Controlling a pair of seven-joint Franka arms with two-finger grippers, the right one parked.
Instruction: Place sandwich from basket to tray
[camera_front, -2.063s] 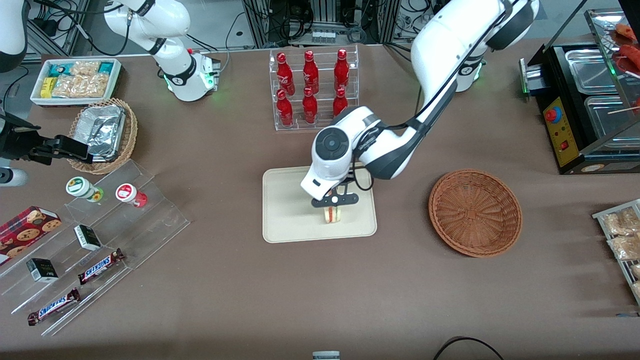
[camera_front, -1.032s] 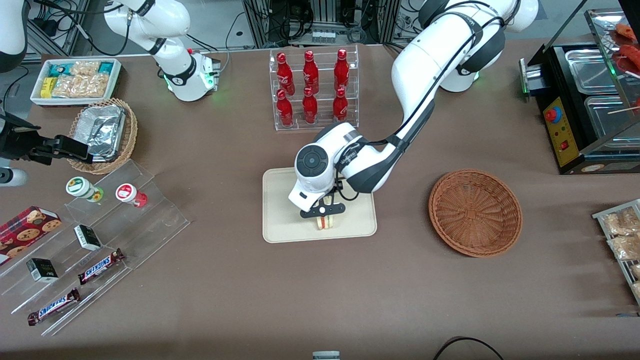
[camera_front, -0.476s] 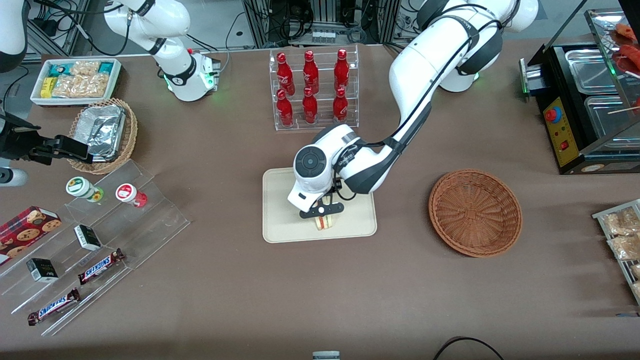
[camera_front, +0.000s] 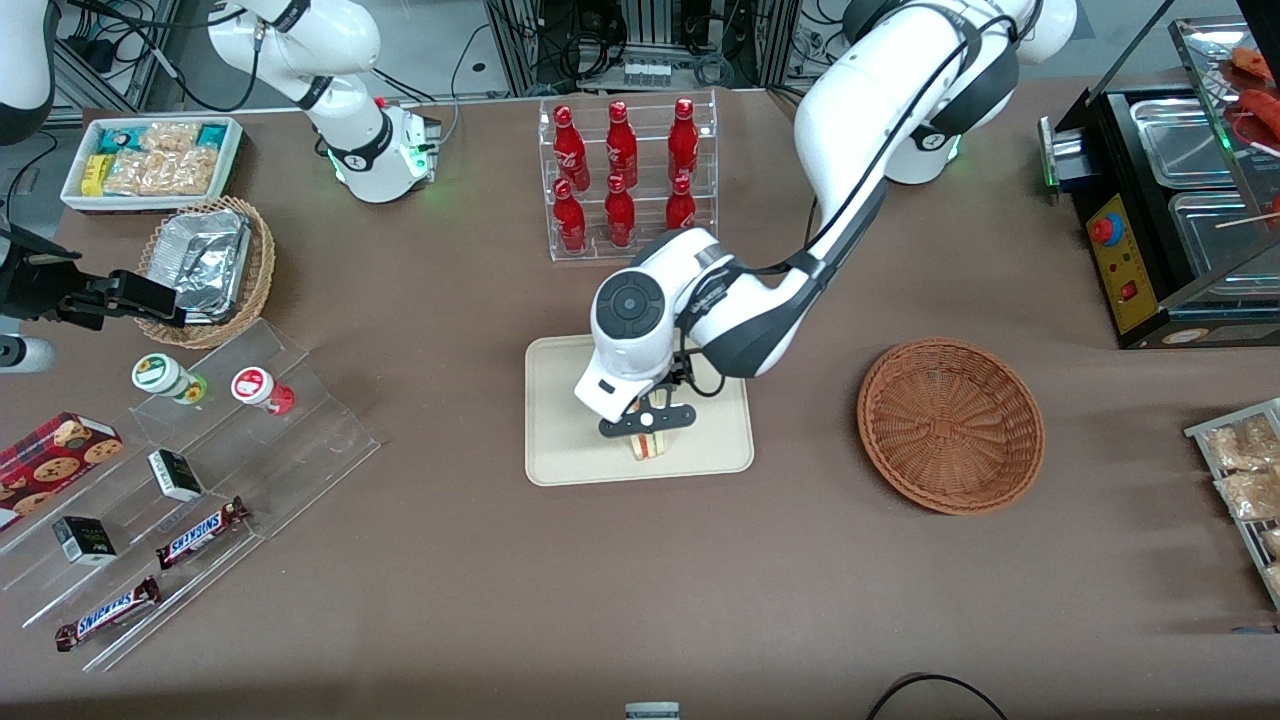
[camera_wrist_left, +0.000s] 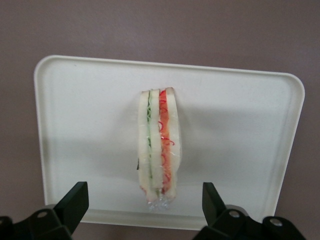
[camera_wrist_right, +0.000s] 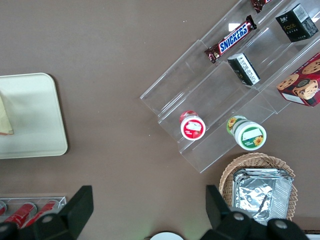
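Sandwich (camera_wrist_left: 159, 150): stood on edge on the tray (camera_wrist_left: 75, 125), released. Gripper (camera_front: 645, 425): directly above sandwich, fingers (camera_wrist_left: 75, 200) spread wide, clear of bread. Basket (camera_front: 950, 425): beside tray, toward working arm's end of counter. Risk: narrow upright wedge could topple if clipped during retreat.

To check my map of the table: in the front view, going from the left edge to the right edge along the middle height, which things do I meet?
Foil containers basket → clear stepped stand → tray → gripper, open, above the sandwich on the tray → empty basket → black warmer.
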